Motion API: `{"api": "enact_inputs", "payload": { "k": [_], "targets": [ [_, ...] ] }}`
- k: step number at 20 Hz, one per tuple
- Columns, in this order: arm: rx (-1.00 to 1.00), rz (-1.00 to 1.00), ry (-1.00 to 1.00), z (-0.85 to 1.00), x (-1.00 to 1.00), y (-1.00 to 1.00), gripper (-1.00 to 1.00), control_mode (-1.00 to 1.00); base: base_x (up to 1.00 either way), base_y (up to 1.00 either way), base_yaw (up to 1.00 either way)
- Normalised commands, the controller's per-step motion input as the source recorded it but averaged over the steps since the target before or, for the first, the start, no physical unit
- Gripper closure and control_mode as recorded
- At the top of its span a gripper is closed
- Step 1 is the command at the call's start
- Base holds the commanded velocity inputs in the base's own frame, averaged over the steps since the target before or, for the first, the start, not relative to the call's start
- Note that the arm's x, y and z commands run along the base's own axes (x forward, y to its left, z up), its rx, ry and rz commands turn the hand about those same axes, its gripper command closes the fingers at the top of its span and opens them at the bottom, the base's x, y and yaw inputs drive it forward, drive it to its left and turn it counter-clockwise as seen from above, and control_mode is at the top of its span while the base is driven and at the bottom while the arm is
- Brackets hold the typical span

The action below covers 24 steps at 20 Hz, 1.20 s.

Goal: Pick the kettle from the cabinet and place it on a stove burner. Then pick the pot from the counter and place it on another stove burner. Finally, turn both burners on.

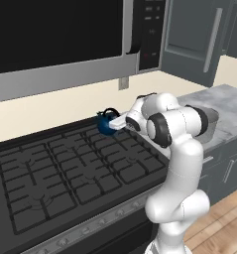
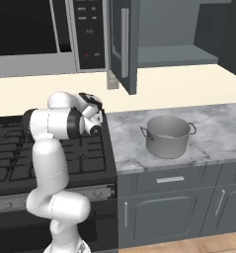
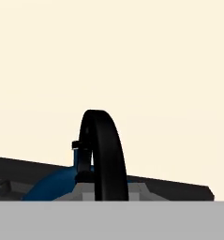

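Observation:
The dark-blue kettle [image 1: 107,123] sits at the back right burner of the black stove [image 1: 75,163], low over the grate; whether it touches the grate I cannot tell. My gripper [image 1: 118,122] reaches in from the right and is shut on its black arched handle [image 3: 104,150]. In the hand view my gripper [image 3: 104,194] holds the arch, with the blue body [image 3: 52,187] below. The grey pot [image 2: 167,136] stands on the marble counter [image 2: 213,133] right of the stove. Above it the cabinet [image 2: 174,54] is open, its shelf bare.
A microwave [image 1: 55,34] hangs over the stove. The open cabinet door [image 2: 122,44] juts out beside it. A silver knob strip [image 1: 90,229] runs along the stove's front. My arm's elbow [image 1: 174,126] partly hides the pot [image 1: 211,119] in the left base view.

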Motion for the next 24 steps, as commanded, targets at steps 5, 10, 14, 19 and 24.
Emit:
{"api": "enact_inputs", "payload": {
  "k": [5,10,14,19,24],
  "targets": [
    [0.00,0.00,0.00,-0.03,0.10,0.08,-1.00,-1.00,0.00,0.00,0.00],
    [0.00,0.00,0.00,-0.01,0.00,0.01,-1.00,-1.00,0.00,0.00,0.00],
    [0.00,0.00,0.00,0.00,0.00,0.00,-1.00,-1.00,0.00,0.00,0.00],
    [0.00,0.00,0.00,0.00,-0.05,0.00,-1.00,-1.00,0.00,0.00,0.00],
    [0.00,0.00,0.00,0.00,-0.20,0.00,-1.00,-1.00,0.00,0.00,0.00]
  ]
}}
